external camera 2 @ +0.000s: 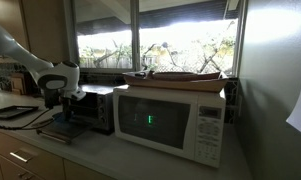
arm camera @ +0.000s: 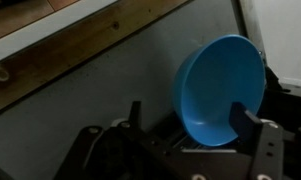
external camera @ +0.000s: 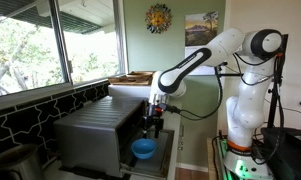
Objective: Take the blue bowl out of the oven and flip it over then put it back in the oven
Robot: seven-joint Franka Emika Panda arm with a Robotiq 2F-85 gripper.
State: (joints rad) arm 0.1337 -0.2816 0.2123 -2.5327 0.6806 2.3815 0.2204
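Observation:
The blue bowl (arm camera: 222,85) fills the right half of the wrist view, tilted so its hollow inside faces the camera. My gripper (arm camera: 195,128) is open. Its right finger overlaps the bowl's lower right rim, and its left finger stands well apart from the bowl. In an exterior view the bowl (external camera: 143,149) sits just below my gripper (external camera: 154,124), in front of the silver oven (external camera: 90,135) and over its lowered door. From the opposite side my gripper (external camera 2: 62,102) hangs in front of the oven (external camera 2: 95,110), and the bowl is mostly hidden there.
A white microwave (external camera 2: 170,122) with a wooden tray (external camera 2: 180,76) on top stands beside the oven. A window and tiled wall (external camera: 30,110) run behind the oven. The robot base (external camera: 240,130) stands close by the counter.

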